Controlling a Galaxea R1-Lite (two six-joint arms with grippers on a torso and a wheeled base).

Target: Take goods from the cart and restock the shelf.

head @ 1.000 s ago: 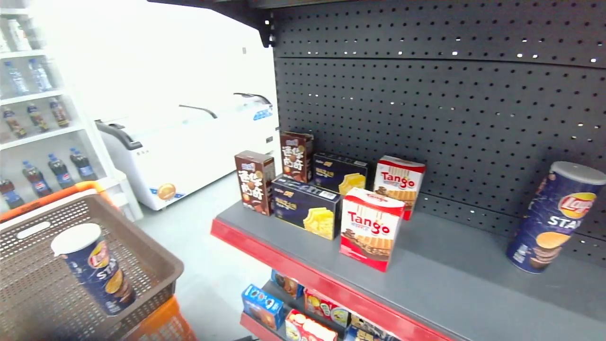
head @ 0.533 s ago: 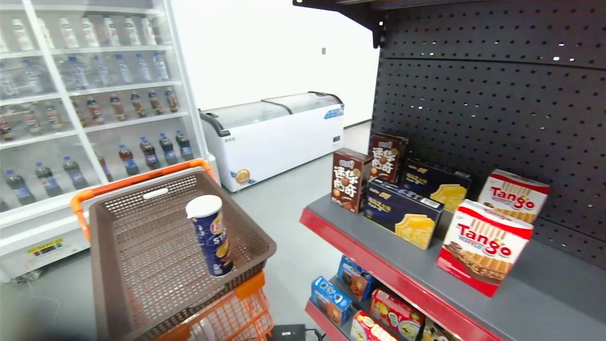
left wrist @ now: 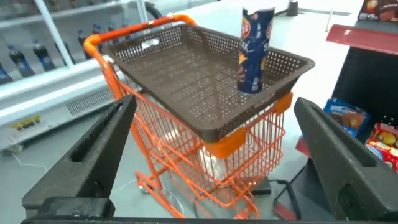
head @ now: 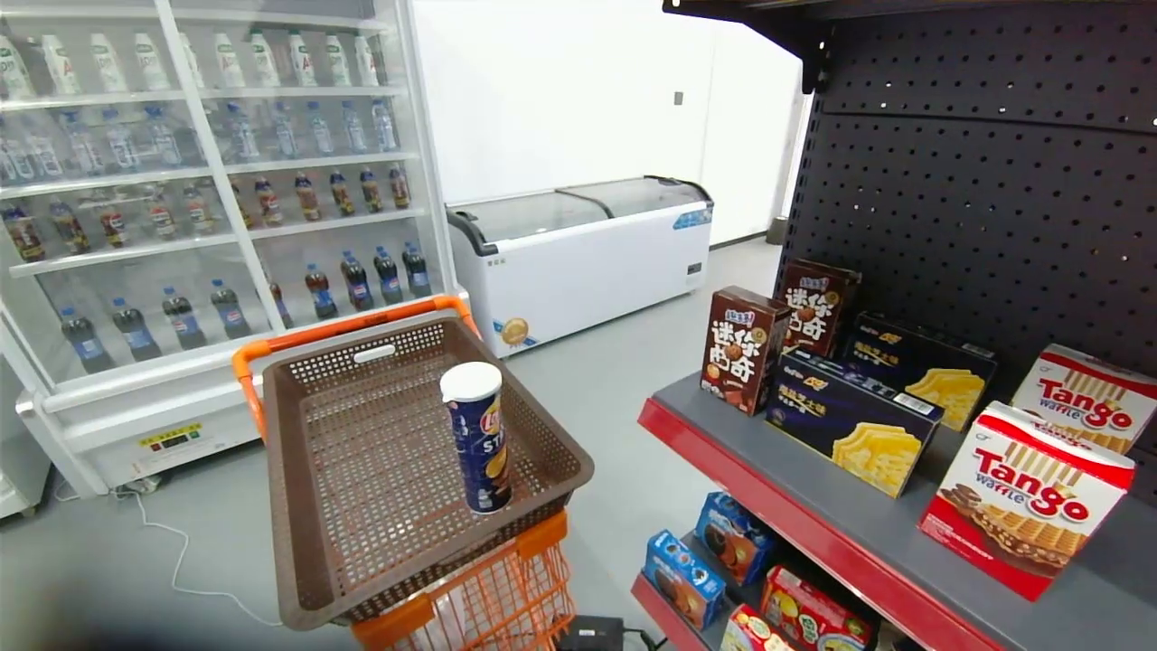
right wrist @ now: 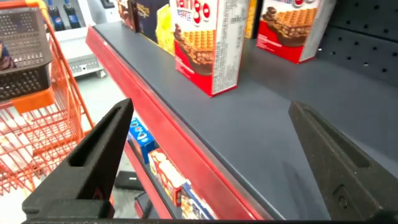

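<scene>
A dark blue chip can (head: pixel 476 434) with a white lid stands upright in the brown mesh basket (head: pixel 380 470) of the orange cart, near its right wall. My left gripper (left wrist: pixel 211 162) hangs open in front of and below the basket (left wrist: pixel 180 74), well short of the can (left wrist: pixel 255 50). To the right is the grey shelf (head: pixel 904 533) with a red front edge, holding brown boxes (head: pixel 743 348), dark blue boxes (head: pixel 854 420) and red-and-white wafer boxes (head: pixel 1026 497). My right gripper (right wrist: pixel 217 162) is open over the shelf's (right wrist: pixel 267 124) front edge, near a wafer box (right wrist: pixel 211 43).
A glass-door drinks cooler (head: pixel 181 181) stands behind the cart, with a white chest freezer (head: pixel 578 253) beside it. A black pegboard (head: pixel 976 199) backs the shelf. Snack packs (head: pixel 723 561) fill the lower shelf. A cable (head: pixel 163 561) lies on the floor left of the cart.
The head camera has swung left, so the cart now sits near the picture's middle and the shelf at the right. The can and the boxes themselves stay put.
</scene>
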